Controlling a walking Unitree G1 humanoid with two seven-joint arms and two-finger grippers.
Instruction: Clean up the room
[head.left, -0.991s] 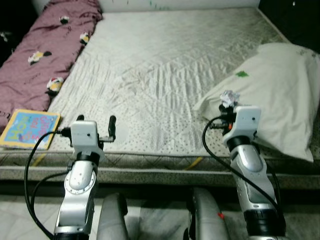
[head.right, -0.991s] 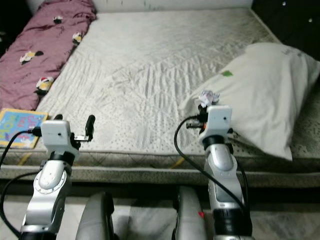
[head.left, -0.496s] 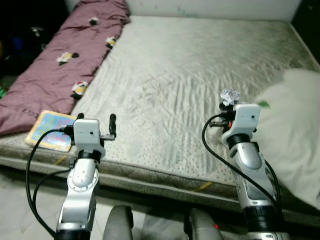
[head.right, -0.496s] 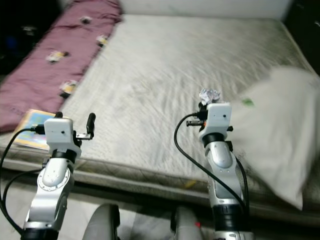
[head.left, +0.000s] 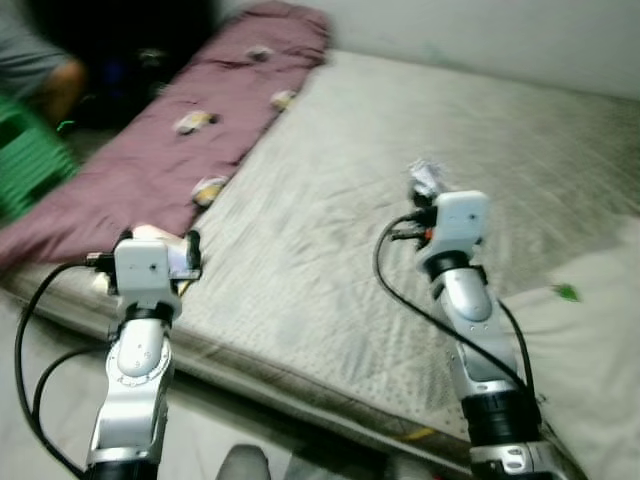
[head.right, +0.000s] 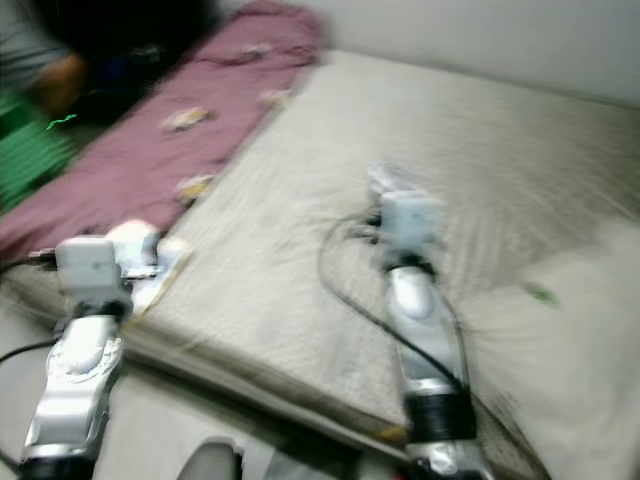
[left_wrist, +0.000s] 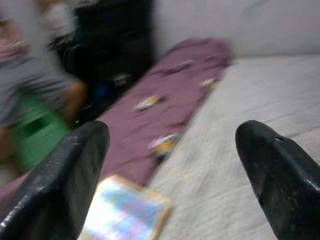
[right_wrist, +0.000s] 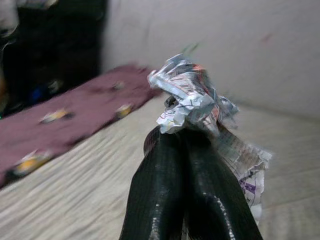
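While the right hand (right_wrist: 192, 145) squeezes the crumpled paper (right_wrist: 192, 102) tight above the bed (head.left: 400, 190), the left hand (left_wrist: 170, 165) stays wide open and holds nothing. To do well, keep squeezing until a trash bin is found.

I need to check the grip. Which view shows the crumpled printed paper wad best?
The right wrist view: the crumpled printed paper wad sits close up, pinched between the right gripper fingers. The left eye view shows it small; the right eye view is blurred.
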